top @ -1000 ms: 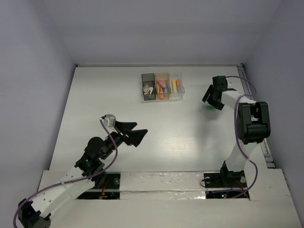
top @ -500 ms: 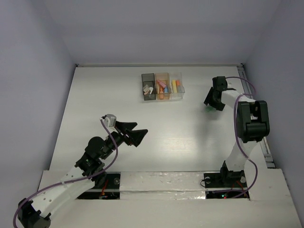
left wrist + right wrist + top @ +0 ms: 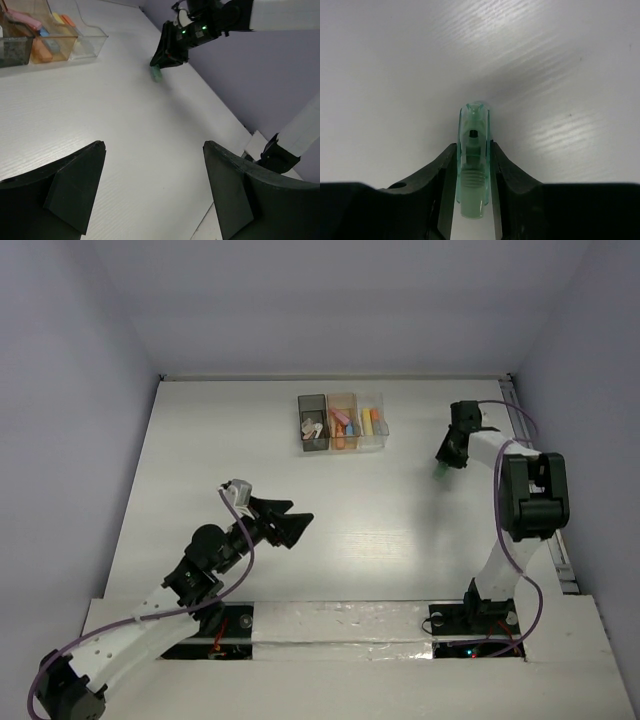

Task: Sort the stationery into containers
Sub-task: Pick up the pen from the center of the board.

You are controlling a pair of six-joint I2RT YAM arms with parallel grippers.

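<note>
– Mint green marker: from above, has the right gripper got it now?
– It looks so. A second ago its jaws stood wide over the marker. Now they have drawn in around it, at the right side of the table, well apart from the row of bins.
– And the left gripper?
– Its jaws are spread with nothing between them, over the near middle of the table. That arm has shifted only a little.
– What does the left wrist camera give?
– Its own two fingers frame bare table, released. Across the table the right gripper pinches the marker from above. The marker's lower end is down at the surface, though I cannot tell whether it touches. The bins sit far left in that view, with coloured items already in the orange and clear ones.
– And the right wrist?
– That is the clearest: both pads press the marker's sides, clenched on it, and its length runs out between them.
– So what does that mean for the sorting?
– I judge the pick made. The lift and the carry over to a bin come next.
</note>
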